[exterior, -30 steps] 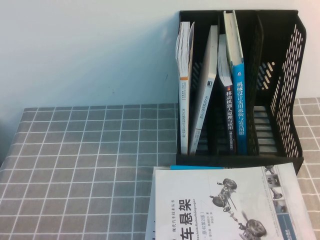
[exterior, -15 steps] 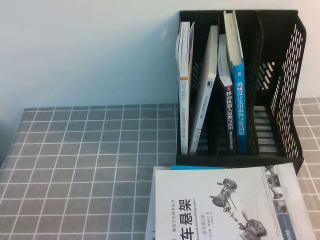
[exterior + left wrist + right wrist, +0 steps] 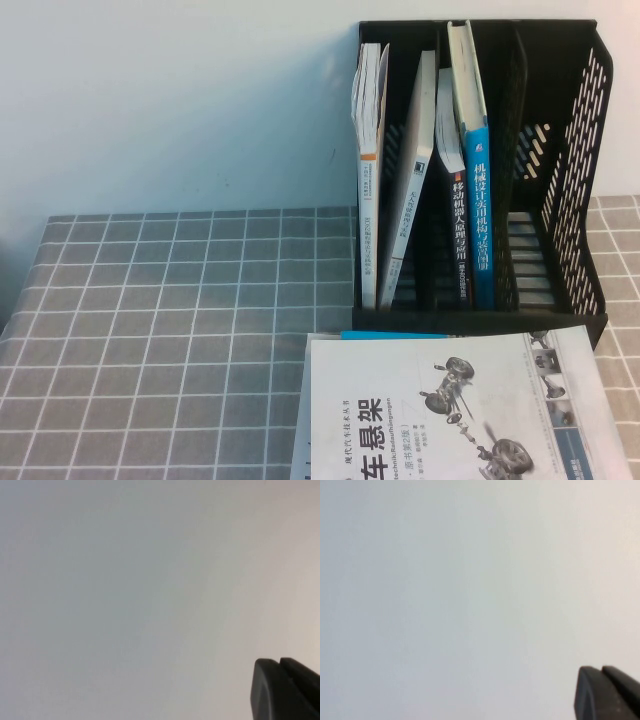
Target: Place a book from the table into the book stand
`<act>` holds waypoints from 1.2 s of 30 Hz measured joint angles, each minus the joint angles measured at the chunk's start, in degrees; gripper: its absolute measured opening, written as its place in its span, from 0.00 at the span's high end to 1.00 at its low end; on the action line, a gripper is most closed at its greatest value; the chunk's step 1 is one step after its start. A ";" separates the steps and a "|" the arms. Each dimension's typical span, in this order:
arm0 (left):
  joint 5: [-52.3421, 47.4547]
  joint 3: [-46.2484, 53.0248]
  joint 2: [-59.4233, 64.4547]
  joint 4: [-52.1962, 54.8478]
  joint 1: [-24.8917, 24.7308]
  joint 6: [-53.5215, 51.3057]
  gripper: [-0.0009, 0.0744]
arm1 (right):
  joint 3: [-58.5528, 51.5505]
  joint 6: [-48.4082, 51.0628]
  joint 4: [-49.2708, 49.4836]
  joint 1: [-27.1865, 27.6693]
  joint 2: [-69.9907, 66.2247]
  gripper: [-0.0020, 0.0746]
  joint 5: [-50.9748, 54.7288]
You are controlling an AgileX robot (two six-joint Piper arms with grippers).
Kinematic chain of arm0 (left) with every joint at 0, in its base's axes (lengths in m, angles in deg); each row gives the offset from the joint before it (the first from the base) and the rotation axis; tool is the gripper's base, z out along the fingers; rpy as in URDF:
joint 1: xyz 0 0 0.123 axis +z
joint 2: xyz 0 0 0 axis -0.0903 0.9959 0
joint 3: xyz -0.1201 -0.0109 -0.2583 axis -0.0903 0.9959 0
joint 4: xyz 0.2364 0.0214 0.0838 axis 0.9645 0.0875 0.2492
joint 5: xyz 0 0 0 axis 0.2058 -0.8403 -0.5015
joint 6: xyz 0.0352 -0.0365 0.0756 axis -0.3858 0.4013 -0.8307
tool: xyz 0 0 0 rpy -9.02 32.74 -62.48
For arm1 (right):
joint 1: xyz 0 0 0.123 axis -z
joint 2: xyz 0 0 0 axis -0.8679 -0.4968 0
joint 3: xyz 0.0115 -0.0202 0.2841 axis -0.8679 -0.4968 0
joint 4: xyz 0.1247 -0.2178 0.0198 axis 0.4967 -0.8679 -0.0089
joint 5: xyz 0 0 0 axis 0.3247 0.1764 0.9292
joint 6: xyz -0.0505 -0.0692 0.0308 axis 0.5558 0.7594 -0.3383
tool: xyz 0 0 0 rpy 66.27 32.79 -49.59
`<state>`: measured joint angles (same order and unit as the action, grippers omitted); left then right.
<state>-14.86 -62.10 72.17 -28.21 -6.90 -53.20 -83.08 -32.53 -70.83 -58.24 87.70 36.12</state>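
The book [image 3: 460, 410], white-grey with a drawing of axle parts and big black characters, lies flat on the grey checked table [image 3: 170, 330] at the front, just before the black book stand [image 3: 575, 200]. The stand's right compartments hold nothing. Neither arm shows in the high view. My left gripper [image 3: 277, 662] shows only as two dark fingertips pressed together, facing a blank pale wall. My right gripper [image 3: 600, 670] looks the same, fingertips together, nothing between them.
Several books stand upright or leaning in the stand's left compartments, among them a blue-spined one [image 3: 480, 210]. A thin blue edge [image 3: 375, 335] of another book peeks out under the task book. A pale wall rises behind the table.
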 joint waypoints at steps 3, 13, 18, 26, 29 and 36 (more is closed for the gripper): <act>8.62 -0.40 -0.28 -1.97 0.00 2.14 0.99 | 0.28 -1.29 0.00 0.00 0.00 0.98 -10.68; -10.34 -24.61 -0.28 -3.95 0.00 3.33 0.99 | 21.06 0.95 -0.31 0.00 -1.27 0.98 -13.09; -13.98 -35.12 3.09 -4.04 0.00 2.03 0.99 | 34.31 1.39 -4.22 0.00 -7.41 0.98 -10.27; -27.41 -41.22 9.16 -4.04 0.00 1.31 0.99 | 46.73 1.03 -5.60 0.00 -15.62 0.98 22.62; -36.89 -41.22 10.33 -4.04 0.00 -0.11 0.99 | 48.37 1.56 -5.60 0.00 -17.31 0.98 37.65; -60.59 -41.22 13.08 -4.04 0.00 -1.30 0.99 | 48.50 -5.67 -2.90 0.00 -19.17 0.98 66.44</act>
<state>-75.45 -103.32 85.25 -32.25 -6.90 -54.51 -34.58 -38.19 -73.73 -58.24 68.53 102.55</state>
